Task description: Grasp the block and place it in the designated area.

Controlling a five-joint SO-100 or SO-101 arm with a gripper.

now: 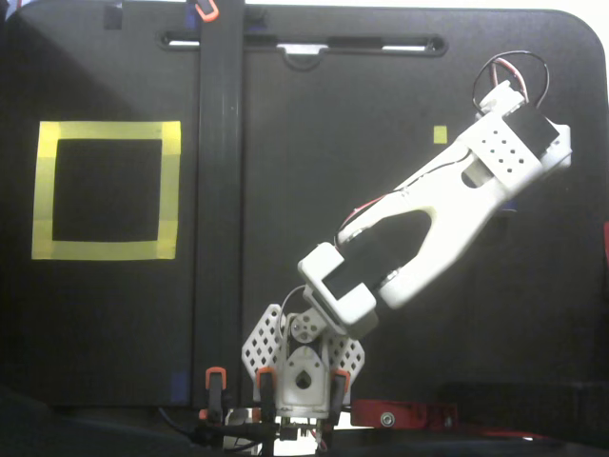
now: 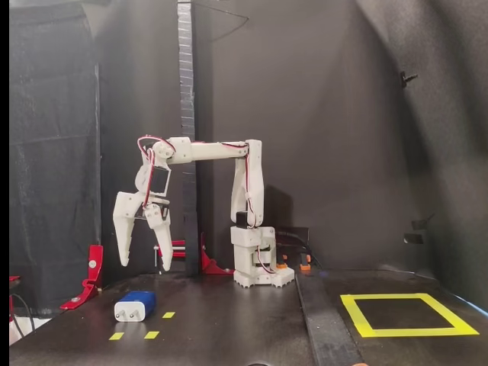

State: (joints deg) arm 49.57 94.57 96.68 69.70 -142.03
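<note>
Progress is at the very start, judging by how things lie: nothing is gripped and nothing sits inside the target.

From the fixed view that looks down on the black table (image 1: 114, 314), the arm (image 1: 428, 224) reaches from its base at the bottom centre up toward the upper right of the frame. Its far end covers whatever lies beneath, so neither the block nor the fingers can be made out here. The designated area (image 1: 107, 249), a square of yellow tape, lies at the left of the frame, well apart from the arm, and the black surface it encloses is bare. A small yellow square (image 1: 440, 134) shows near the arm's end.

From the fixed view at table level, the gripper (image 2: 145, 263) hangs at the left of the frame with its two fingers spread and pointing down, holding nothing. The block (image 2: 135, 306) lies on the table below the fingertips, clear of them, with small yellow squares just beside it. The designated area (image 2: 408, 330) sits at the lower right, on the far side of the arm's base, and is empty.

Everything is left: lowering onto the block, closing on it, carrying it across and setting it inside the tape.
</note>
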